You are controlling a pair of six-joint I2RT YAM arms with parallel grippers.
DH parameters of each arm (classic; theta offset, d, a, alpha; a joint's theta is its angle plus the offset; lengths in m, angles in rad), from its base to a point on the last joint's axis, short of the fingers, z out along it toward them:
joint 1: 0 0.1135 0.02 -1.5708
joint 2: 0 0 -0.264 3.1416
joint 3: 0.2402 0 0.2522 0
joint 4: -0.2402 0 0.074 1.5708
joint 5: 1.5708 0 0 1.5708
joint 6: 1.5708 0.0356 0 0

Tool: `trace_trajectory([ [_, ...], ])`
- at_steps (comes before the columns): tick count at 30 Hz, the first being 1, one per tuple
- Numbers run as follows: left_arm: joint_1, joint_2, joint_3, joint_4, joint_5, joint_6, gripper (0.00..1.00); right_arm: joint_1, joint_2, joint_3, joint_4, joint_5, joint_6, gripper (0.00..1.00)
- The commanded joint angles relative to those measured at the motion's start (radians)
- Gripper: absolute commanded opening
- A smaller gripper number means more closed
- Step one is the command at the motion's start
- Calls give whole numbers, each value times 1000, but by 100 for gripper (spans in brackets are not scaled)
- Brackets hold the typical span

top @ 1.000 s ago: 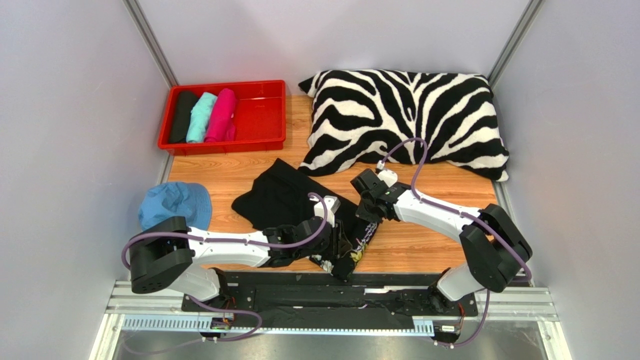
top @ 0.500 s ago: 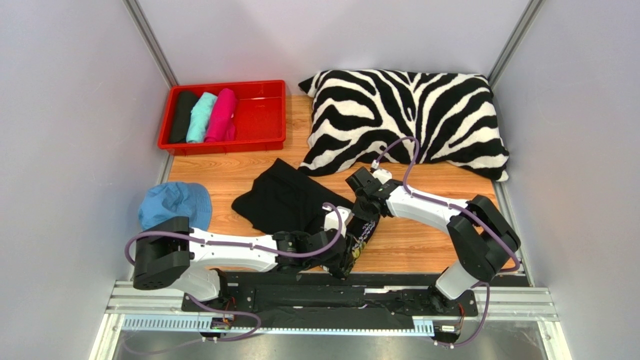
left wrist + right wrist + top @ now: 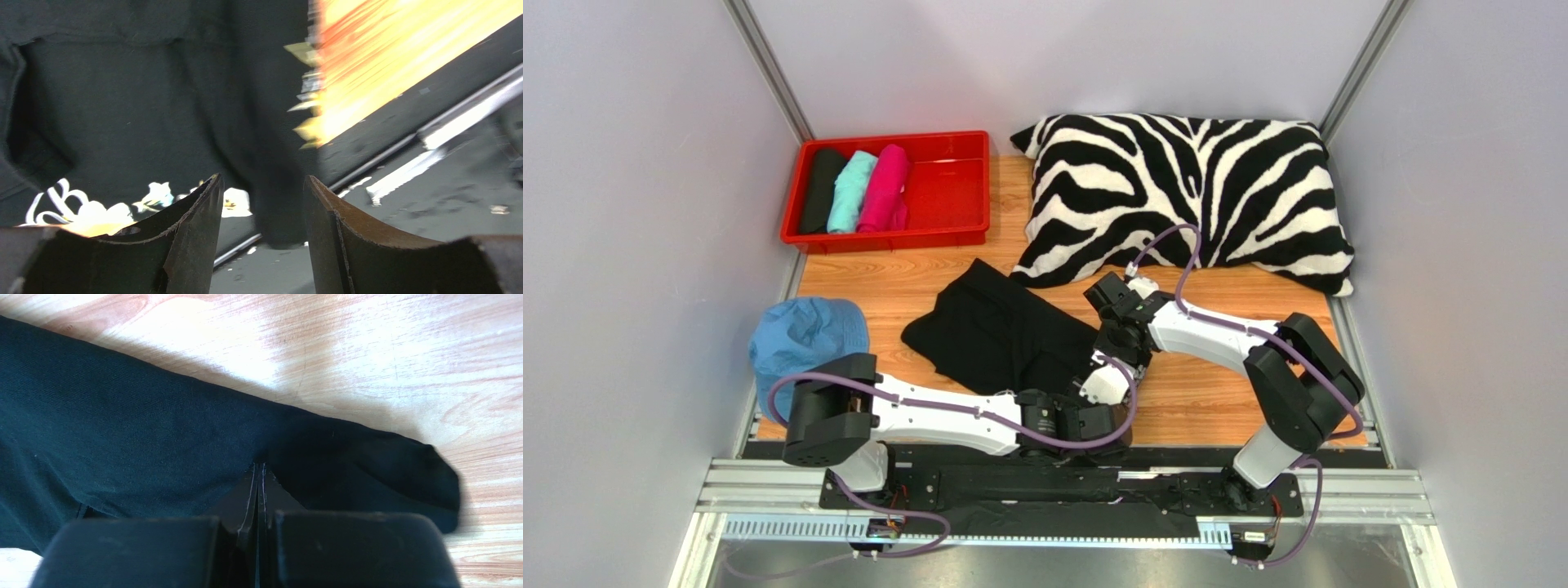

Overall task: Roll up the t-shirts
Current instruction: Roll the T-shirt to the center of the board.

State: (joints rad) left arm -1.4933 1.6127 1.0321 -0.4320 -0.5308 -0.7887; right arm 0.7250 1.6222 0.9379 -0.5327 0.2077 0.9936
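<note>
A black t-shirt (image 3: 995,325) lies crumpled on the wooden table; its white print (image 3: 92,211) shows in the left wrist view. My left gripper (image 3: 1100,426) is low at the table's near edge, by the shirt's near right corner. Its jaws (image 3: 263,179) are open, with a hanging fold of black cloth (image 3: 276,202) just beyond them. My right gripper (image 3: 1114,355) is on the shirt's right edge, shut (image 3: 259,465), with the black cloth (image 3: 153,447) puckered at its tips. Black (image 3: 820,190), teal (image 3: 851,190) and pink (image 3: 886,186) rolls lie in the red tray (image 3: 946,184).
A zebra-striped pillow (image 3: 1185,184) fills the back right. A light blue cap (image 3: 808,337) lies at the left edge. The black base rail (image 3: 442,128) runs along the near edge. Grey walls close in both sides.
My left gripper has moved a little toward the near edge. My right gripper has barely moved, and the print no longer shows from above.
</note>
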Motion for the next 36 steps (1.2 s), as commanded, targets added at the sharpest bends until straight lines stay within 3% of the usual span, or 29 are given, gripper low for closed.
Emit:
trace_trajectory([
  [1, -30, 61, 78, -108, -83, 52, 59, 2, 16, 33, 17, -4, -9, 0],
  [8, -50, 115, 106, -111, -89, 46, 58, 2, 16, 27, 19, -2, -13, 0],
  [19, -35, 70, 46, -45, -78, 16, 41, 2, -102, 61, -73, 62, -46, 3],
  [22, -24, 56, 22, -13, -52, 6, 37, -2, -174, 44, -93, 84, -46, 14],
  [27, -9, 36, -12, 29, -28, -3, 34, -7, -290, -8, -124, 107, -29, 50],
  [31, -1, 29, -21, 44, -8, -7, 32, -9, -352, -77, -131, 94, -7, 54],
  [36, 8, 26, -29, 58, 6, -6, 31, -7, -413, -185, -99, 88, -4, 51],
])
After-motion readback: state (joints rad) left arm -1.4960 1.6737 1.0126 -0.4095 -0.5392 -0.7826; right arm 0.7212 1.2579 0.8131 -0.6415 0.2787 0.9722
